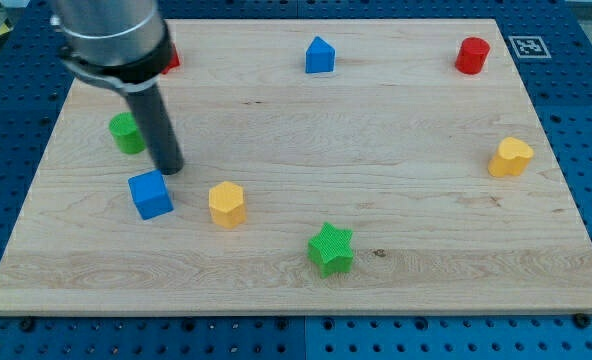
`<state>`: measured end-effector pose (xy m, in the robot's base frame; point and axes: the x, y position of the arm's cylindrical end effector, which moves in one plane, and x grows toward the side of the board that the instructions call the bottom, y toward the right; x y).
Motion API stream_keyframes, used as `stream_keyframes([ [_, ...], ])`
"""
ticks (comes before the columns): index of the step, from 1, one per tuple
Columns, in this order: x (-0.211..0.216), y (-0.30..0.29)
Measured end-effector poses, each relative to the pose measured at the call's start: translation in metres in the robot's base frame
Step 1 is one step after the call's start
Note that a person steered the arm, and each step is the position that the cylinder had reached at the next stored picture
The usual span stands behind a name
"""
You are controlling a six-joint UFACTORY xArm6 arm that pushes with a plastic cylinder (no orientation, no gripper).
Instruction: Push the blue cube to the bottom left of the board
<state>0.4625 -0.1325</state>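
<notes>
The blue cube lies on the wooden board at the view's left, a little below the middle height. My tip stands just above and slightly right of the cube, close to its top edge; I cannot tell if it touches. The rod rises from there to the arm's dark body at the view's top left.
A green block sits left of the rod. A yellow hexagonal block lies right of the cube. A green star, a blue house-shaped block, a red cylinder, a yellow heart-like block and a partly hidden red block are also there.
</notes>
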Motion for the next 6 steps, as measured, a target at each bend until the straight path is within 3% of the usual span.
stream_keyframes([
  [1, 0.008, 0.013],
  [3, 0.043, -0.062],
  [5, 0.078, -0.067],
  [6, 0.065, -0.068],
])
